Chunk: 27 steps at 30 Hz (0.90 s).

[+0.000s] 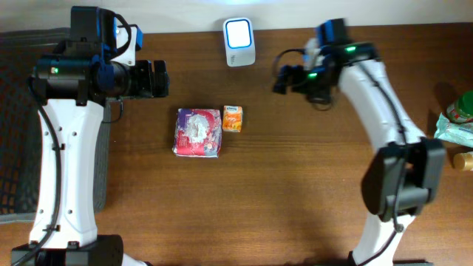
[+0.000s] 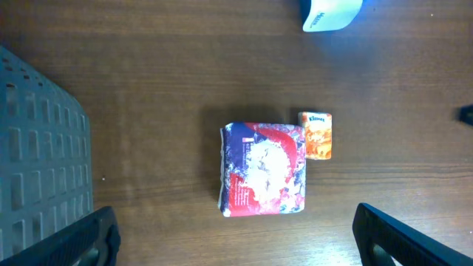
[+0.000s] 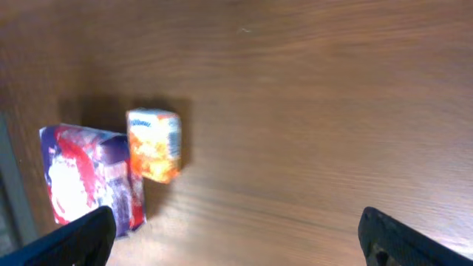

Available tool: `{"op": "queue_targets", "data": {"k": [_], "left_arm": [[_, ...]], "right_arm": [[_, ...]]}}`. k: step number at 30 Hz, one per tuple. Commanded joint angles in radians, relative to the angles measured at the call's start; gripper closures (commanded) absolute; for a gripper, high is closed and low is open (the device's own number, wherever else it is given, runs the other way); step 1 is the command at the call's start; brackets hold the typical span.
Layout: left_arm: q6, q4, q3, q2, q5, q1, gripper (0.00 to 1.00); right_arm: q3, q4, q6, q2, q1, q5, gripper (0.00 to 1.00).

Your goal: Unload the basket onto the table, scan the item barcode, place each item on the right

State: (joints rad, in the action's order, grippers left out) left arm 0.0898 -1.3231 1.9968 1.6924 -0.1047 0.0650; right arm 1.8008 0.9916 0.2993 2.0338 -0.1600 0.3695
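Checking both wrist views, I find the left gripper [image 1: 161, 77] and the right gripper [image 1: 279, 80] spread wide and holding nothing. The orange box [image 1: 232, 118] lies flat at mid-table, just right of the purple packet [image 1: 197, 133]. Both are near of the scanner [image 1: 239, 33]. I judge this placement keeps either item within reach of both arms. The grey basket [image 1: 15, 111] sits at the far left, and I cannot tell its contents.
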Motion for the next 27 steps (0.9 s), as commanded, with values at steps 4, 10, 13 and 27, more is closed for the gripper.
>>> {"op": "queue_targets", "data": {"k": [4, 10, 13, 27], "left_arm": [[-0.009, 0.002, 0.001, -0.016, -0.010, -0.003, 0.01], [-0.009, 0.002, 0.001, -0.016, -0.010, -0.003, 0.01], [-0.009, 0.002, 0.001, -0.016, -0.010, -0.003, 0.01], [-0.009, 0.002, 0.001, -0.016, -0.010, -0.003, 0.01]], "right_arm": [[-0.011, -0.118, 0.269, 0.094, -0.200, -0.203, 0.21], [-0.013, -0.204, 0.350, 0.198, -0.292, -0.198, 0.52], [-0.013, -0.234, 0.350, 0.224, -0.320, -0.200, 0.55], [0.080, 0.180, 0.360, 0.251, -0.220, -0.381, 0.82]]}}
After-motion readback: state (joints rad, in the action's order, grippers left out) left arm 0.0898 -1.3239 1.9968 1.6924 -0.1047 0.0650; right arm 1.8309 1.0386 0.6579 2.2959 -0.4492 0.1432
